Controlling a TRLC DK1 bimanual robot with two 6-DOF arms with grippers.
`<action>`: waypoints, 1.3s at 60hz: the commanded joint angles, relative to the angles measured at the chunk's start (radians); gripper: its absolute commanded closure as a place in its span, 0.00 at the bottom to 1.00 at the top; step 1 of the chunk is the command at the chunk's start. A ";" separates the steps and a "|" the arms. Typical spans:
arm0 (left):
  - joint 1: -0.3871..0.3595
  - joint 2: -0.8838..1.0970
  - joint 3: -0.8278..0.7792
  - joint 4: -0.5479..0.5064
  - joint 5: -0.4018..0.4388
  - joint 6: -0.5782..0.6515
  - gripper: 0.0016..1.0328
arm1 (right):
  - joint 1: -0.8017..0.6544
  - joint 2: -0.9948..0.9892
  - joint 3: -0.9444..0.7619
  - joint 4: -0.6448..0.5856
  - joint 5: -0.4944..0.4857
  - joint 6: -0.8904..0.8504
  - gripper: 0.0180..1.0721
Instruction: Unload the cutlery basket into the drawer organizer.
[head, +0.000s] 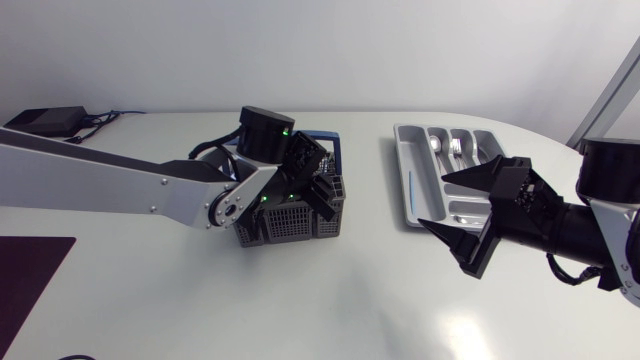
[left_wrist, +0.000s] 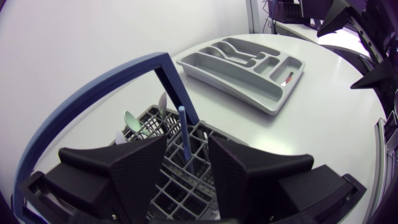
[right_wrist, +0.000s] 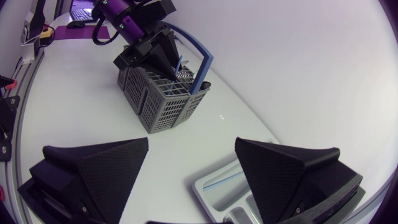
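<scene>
Counter (head: 330, 300): white, rounded at the far edge.

Dark grey plastic lattice cutlery basket (head: 290, 222) stands upright near the middle of the counter, its blue arched carry handle (left_wrist: 93, 93) raised over it.

Left arm (head: 120, 180) comes in from the left side. The left jaws hang directly over the basket's open top, pointing down into it. Left wrist view: the jaws are spread, and a slender blue utensil handle (left_wrist: 184, 134) stands upright in the basket between them. There is a gap on each side of it, so neither jaw touches it and nothing is gripped.

Two pale spoon bowls stick up from the cells on the handle side of the basket. One is greenish-white (left_wrist: 132, 121), the other white (left_wrist: 163, 102).

Light grey plastic drawer organizer (head: 399, 175) lies flat on the counter to the right of the basket, well apart from it. Its far compartments hold a metal spoon (head: 436, 145) and, in the next slot, a metal fork (head: 456, 148). A thin blue item (head: 407, 190) lies lengthwise in the long compartment nearest the basket.

Right arm (head: 590, 230) comes in from the right side. The right jaws are spread wide and empty, held above the near end of the organizer and facing the basket. Right wrist view: a corner of the organizer lies below and between the jaws, with the basket and the left jaws ahead across bare counter.

Dark purple mat (head: 30, 280) lies at the near left of the counter.
</scene>
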 joint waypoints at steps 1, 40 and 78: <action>0.008 0.030 0.033 0.016 0.011 0.008 0.56 | -0.005 0.015 -0.025 0.005 -0.011 -0.003 0.05; 0.013 0.028 0.027 0.022 0.040 0.016 0.84 | 0.003 0.021 -0.023 0.005 -0.011 -0.006 0.05; 0.019 -0.004 0.017 0.024 0.071 0.054 0.94 | 0.004 0.019 -0.023 0.003 -0.002 -0.006 0.05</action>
